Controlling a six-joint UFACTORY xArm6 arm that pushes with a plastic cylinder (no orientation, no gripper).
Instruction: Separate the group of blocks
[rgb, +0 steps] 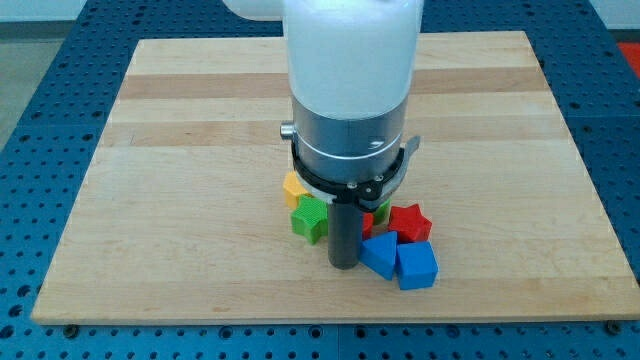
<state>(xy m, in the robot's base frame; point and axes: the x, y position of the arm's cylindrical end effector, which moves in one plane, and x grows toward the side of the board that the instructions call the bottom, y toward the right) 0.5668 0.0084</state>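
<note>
A tight group of blocks sits at the view's bottom centre of the wooden board (200, 150). A yellow block (293, 187) is partly hidden under the arm. A green block (310, 218) lies just below it. A red star-shaped block (410, 222) is on the group's right, with a small red piece (368, 226) beside the rod. A blue block (378, 254) and a blue cube (417, 266) lie at the bottom right. My tip (344, 266) stands between the green block and the blue block, close to the blue one. The arm's body hides part of the group.
The board lies on a blue perforated table (40, 100). The group is near the board's bottom edge (300, 318). The arm's white and grey body (350, 90) fills the view's top centre.
</note>
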